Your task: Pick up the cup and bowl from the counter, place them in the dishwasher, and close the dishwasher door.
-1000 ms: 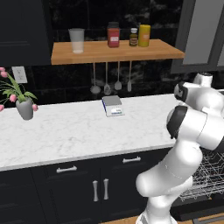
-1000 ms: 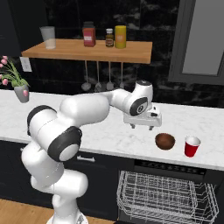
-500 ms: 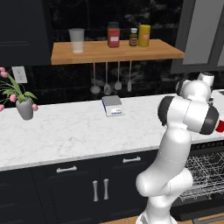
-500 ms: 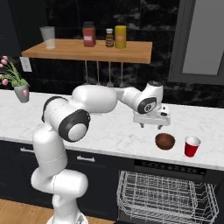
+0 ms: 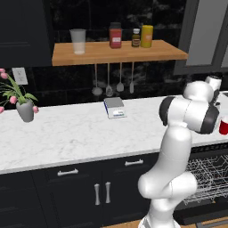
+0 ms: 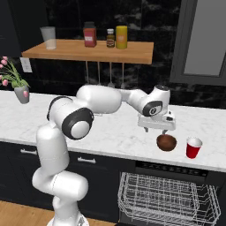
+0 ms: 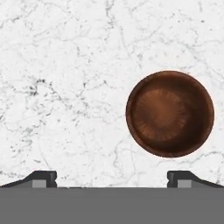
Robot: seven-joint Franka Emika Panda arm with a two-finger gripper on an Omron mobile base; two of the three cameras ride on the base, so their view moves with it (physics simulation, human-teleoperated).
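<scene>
Red cup [image 5: 224,127] half-cut by frame edge.

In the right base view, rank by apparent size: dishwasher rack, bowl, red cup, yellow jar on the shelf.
1. dishwasher rack, by far the largest
2. yellow jar
3. bowl and red cup: look about alike, left unranked; the jar stands farther away.
</scene>
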